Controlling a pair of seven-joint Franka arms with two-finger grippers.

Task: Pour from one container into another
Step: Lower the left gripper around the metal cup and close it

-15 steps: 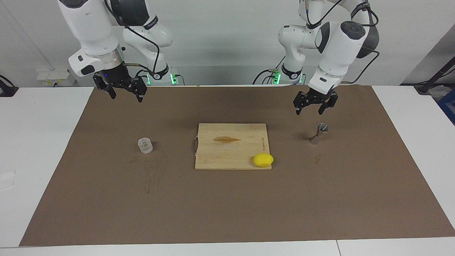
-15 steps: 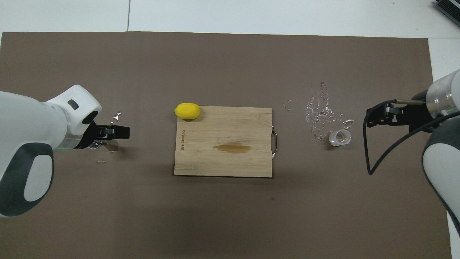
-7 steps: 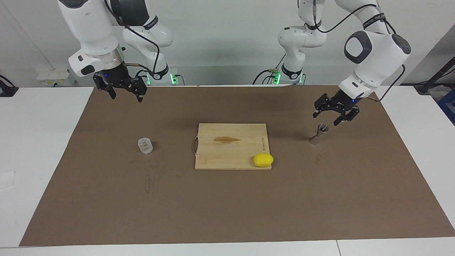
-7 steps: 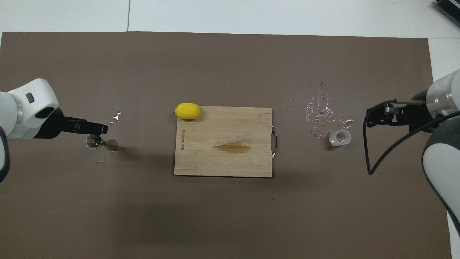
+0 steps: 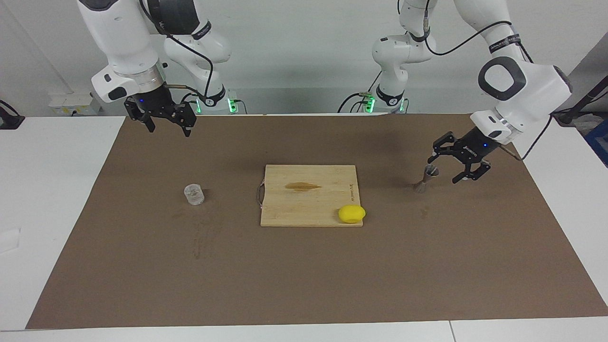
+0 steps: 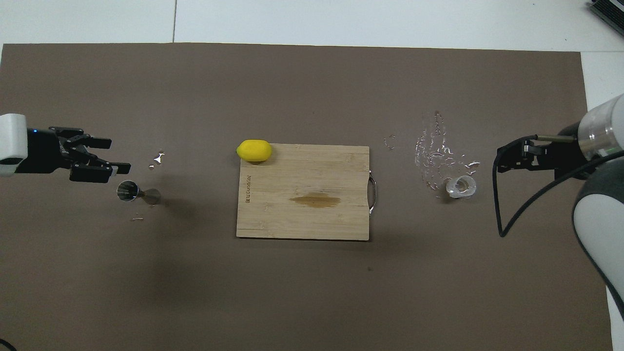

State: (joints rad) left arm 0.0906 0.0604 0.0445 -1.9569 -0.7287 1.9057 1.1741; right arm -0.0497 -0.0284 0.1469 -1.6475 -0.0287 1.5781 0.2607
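Note:
The clear faceted glass tumbler (image 5: 194,194) stands on the brown mat toward the right arm's end; it also shows in the overhead view (image 6: 460,187). The metal hourglass jigger (image 5: 426,179) stands upright toward the left arm's end, also seen from overhead (image 6: 134,192). My left gripper (image 5: 442,171) is open and empty, turned sideways, raised well above the jigger's height and off to its side, not around it; it also shows overhead (image 6: 119,155). My right gripper (image 5: 169,130) is open and empty, raised over the mat toward the right arm's end, apart from the tumbler, and waits (image 6: 502,161).
A wooden cutting board (image 5: 308,209) with a wet stain lies mid-table between the two containers. A yellow lemon (image 5: 352,213) rests at its corner. Water droplets (image 6: 434,151) are scattered on the mat beside the tumbler. The brown mat (image 5: 304,275) covers the table.
My left gripper has swung outward toward the left arm's end and turned sideways beside the jigger. The right arm, tumbler and jigger have not moved.

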